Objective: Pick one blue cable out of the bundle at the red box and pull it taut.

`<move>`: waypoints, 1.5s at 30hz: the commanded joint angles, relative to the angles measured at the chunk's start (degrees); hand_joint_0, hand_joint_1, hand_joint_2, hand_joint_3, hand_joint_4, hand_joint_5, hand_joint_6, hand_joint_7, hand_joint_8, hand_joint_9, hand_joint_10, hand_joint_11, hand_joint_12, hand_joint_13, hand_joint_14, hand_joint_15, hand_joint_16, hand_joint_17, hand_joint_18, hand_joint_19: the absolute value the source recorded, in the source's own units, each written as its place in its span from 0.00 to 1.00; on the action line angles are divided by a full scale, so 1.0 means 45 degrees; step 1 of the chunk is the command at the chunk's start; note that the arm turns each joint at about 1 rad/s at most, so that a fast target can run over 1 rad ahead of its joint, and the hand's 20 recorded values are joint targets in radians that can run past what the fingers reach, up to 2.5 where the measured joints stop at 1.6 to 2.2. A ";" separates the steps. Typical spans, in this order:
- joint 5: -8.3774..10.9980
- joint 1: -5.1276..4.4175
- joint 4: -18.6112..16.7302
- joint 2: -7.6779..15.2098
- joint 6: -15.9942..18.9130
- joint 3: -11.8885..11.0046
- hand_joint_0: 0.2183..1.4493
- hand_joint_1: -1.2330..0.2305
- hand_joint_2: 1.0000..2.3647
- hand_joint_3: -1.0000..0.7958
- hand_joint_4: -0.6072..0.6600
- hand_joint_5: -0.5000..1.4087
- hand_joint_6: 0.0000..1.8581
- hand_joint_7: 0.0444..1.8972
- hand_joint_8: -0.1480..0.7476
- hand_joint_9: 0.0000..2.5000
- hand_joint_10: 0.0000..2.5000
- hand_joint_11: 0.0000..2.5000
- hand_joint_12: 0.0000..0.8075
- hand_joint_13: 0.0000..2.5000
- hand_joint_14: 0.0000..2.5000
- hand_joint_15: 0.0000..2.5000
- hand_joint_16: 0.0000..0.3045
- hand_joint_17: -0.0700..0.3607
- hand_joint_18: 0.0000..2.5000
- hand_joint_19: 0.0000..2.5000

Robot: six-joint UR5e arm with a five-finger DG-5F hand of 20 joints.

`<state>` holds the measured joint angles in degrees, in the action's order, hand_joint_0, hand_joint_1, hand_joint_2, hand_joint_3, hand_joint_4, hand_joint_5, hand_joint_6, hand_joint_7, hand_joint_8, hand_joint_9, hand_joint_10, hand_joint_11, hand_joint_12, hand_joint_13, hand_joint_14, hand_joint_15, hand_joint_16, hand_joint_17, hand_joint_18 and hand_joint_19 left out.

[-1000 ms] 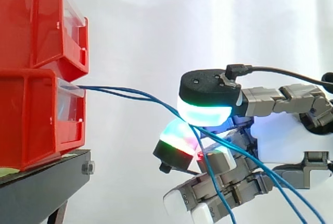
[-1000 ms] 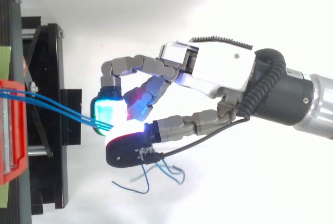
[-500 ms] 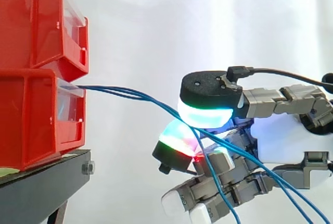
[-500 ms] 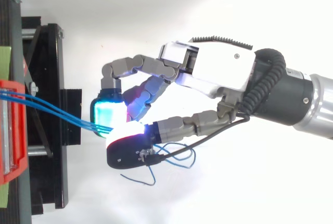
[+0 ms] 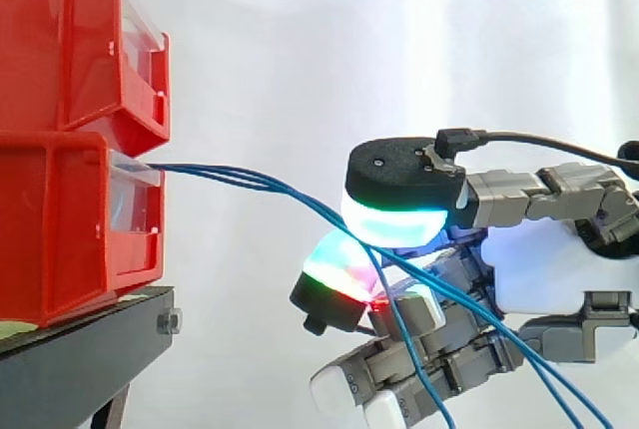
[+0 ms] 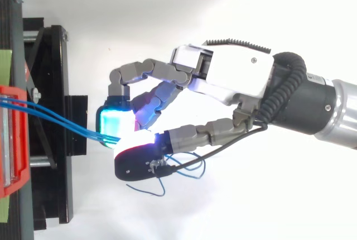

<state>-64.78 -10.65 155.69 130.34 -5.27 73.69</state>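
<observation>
Cables [image 5: 250, 182], blue, side view: several run from lower red box [image 5: 60, 229] to robot hand [image 5: 539, 269], pinched between its glowing pads [image 5: 394, 224], then drop lower right. Top view: cables [image 6: 56, 120] leave red box [image 6: 17, 184], reach closed robot hand [image 6: 234, 78]; loose ends curl beside thumb.

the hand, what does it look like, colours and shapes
The hand has a glossy white palm shell and grey segmented fingers. Its thick pads glow cyan, with green, magenta and red tinges, backed by black caps. Behind it sits a black wrist, then a silver arm.
</observation>
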 commanded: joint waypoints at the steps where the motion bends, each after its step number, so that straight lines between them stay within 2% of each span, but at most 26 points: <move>1: 0.0000 0.0003 0.0012 0.0000 0.0000 -0.0008 0.34 0.28 0.02 0.60 0.68 0.21 0.32 0.68 0.56 0.42 0.01 0.47 0.58 0.29 0.00 0.11 0.20 0.49 0.29 0.12; 3: 0.0000 0.0003 -0.0008 0.0000 0.0000 -0.0008 0.35 0.28 0.02 0.61 0.70 0.21 0.31 0.69 0.56 0.41 0.01 0.47 0.57 0.29 0.00 0.11 0.20 0.48 0.29 0.12; 8: 0.0000 0.0003 0.0012 0.0000 0.0039 -0.0008 0.36 0.27 0.02 0.60 0.68 0.21 0.29 0.75 0.57 0.41 0.01 0.46 0.56 0.28 0.00 0.11 0.20 0.48 0.29 0.12; 13: 0.0000 -0.0017 -0.0008 0.0000 0.0059 -0.0008 0.36 0.27 0.02 0.60 0.66 0.21 0.31 0.72 0.57 0.40 0.01 0.46 0.56 0.28 0.00 0.11 0.20 0.48 0.29 0.12; 14: 0.0000 0.0003 -0.0008 0.0000 0.0059 -0.0008 0.34 0.27 0.02 0.59 0.66 0.21 0.30 0.71 0.52 0.39 0.01 0.38 0.55 0.28 0.00 0.10 0.19 0.47 0.28 0.12; 17: 0.0000 0.0003 -0.0008 0.0000 0.0059 -0.0008 0.32 0.27 0.02 0.58 0.66 0.22 0.27 0.74 0.51 0.39 0.01 0.33 0.54 0.27 0.00 0.09 0.19 0.47 0.28 0.12; 21: 0.0040 0.0003 -0.0008 0.0000 0.0059 -0.0008 0.31 0.27 0.02 0.56 0.67 0.22 0.27 0.71 0.50 0.38 0.01 0.33 0.54 0.27 0.00 0.09 0.19 0.47 0.27 0.12; 25: 0.0040 0.0003 -0.0008 0.0000 0.0078 -0.0008 0.28 0.28 0.02 0.48 0.67 0.22 0.27 0.69 0.50 0.38 0.01 0.34 0.55 0.26 0.00 0.10 0.19 0.47 0.27 0.13; 34: 0.0040 0.0003 -0.0027 0.0000 0.0078 -0.0008 0.25 0.31 0.01 0.33 0.67 0.22 0.27 0.71 0.56 0.39 0.01 0.35 0.57 0.27 0.00 0.10 0.21 0.49 0.28 0.13; 45: 0.0040 -0.0036 -0.0008 0.0000 0.0078 -0.0008 0.26 0.28 0.00 0.32 0.66 0.22 0.28 0.77 0.59 0.39 0.01 0.38 0.58 0.27 0.00 0.10 0.21 0.49 0.28 0.13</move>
<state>-64.60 -10.72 155.64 130.33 -4.92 73.65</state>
